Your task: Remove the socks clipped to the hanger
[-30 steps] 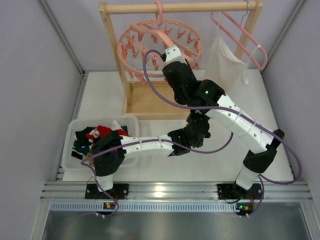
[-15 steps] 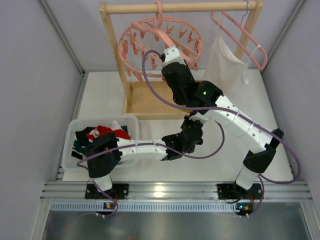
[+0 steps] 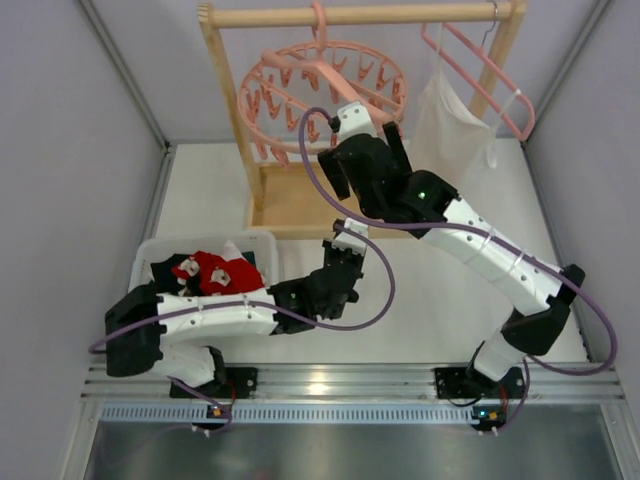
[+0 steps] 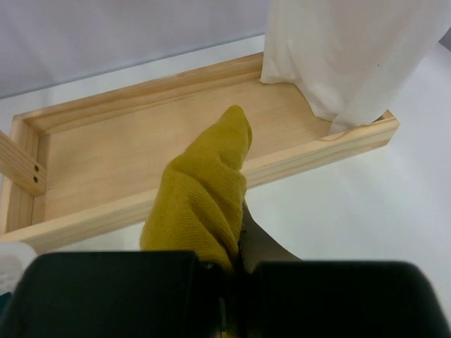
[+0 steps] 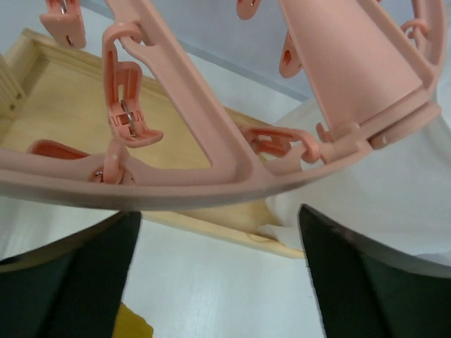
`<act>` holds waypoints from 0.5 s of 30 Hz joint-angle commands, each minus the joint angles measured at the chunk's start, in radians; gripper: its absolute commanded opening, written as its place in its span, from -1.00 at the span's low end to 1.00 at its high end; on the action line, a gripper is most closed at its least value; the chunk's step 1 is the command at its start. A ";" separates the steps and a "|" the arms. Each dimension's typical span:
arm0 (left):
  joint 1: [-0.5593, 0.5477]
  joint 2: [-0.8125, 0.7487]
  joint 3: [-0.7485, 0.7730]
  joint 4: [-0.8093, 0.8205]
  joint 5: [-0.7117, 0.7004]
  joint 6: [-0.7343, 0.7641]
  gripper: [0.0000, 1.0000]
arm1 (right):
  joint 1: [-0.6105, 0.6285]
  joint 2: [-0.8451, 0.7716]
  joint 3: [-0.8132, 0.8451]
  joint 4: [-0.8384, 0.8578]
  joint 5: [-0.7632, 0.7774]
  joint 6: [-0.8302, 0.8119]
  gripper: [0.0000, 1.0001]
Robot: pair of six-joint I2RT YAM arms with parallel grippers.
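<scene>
Left gripper (image 4: pixel 236 271) clamped on mustard sock (image 4: pixel 201 197), sock standing upright over wooden rack base (image 4: pixel 106 148), right gripper (image 5: pixel 218 267) spread wide just beneath pink ring hanger (image 5: pixel 211 158), contact with ring unclear, other socks (image 3: pixel 215 272) piled in clear bin (image 3: pixel 150 250) at left.

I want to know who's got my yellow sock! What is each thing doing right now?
Mustard yellow knitted sock: gripped, off the hanger.
Left gripper: shut on the sock.
Right gripper: open, close by the hanger's rim.
Round pink plastic ring hanger: hanging on the wooden rack, clips in view empty.
White cloth bag: hanging.
Clear plastic bin: holding loose socks.
</scene>
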 commanded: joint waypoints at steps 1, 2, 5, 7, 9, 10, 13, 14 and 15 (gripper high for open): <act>-0.002 -0.086 -0.023 -0.189 -0.010 -0.088 -1.00 | -0.010 -0.118 -0.053 0.055 -0.061 0.054 0.99; -0.002 -0.115 -0.023 -0.240 -0.019 -0.132 -1.00 | -0.010 -0.136 -0.075 0.065 -0.077 0.060 0.99; -0.002 -0.193 -0.034 -0.411 -0.045 -0.226 -1.00 | -0.010 -0.222 -0.164 0.101 -0.090 0.088 0.99; -0.002 -0.244 -0.057 -0.464 -0.041 -0.255 -1.00 | -0.010 -0.288 -0.219 0.105 -0.093 0.098 0.99; -0.002 -0.315 -0.066 -0.538 -0.041 -0.290 -1.00 | -0.010 -0.354 -0.256 0.107 -0.104 0.118 0.99; 0.000 -0.335 -0.065 -0.565 -0.052 -0.300 -1.00 | -0.010 -0.377 -0.301 0.105 -0.114 0.126 0.99; 0.000 -0.387 -0.053 -0.680 -0.079 -0.355 -1.00 | -0.013 -0.480 -0.428 0.105 -0.163 0.175 0.99; 0.001 -0.401 -0.049 -0.711 -0.085 -0.379 -1.00 | -0.016 -0.509 -0.469 0.130 -0.183 0.199 0.99; 0.003 -0.405 -0.042 -0.781 -0.084 -0.399 -1.00 | -0.017 -0.559 -0.505 0.142 -0.189 0.210 0.99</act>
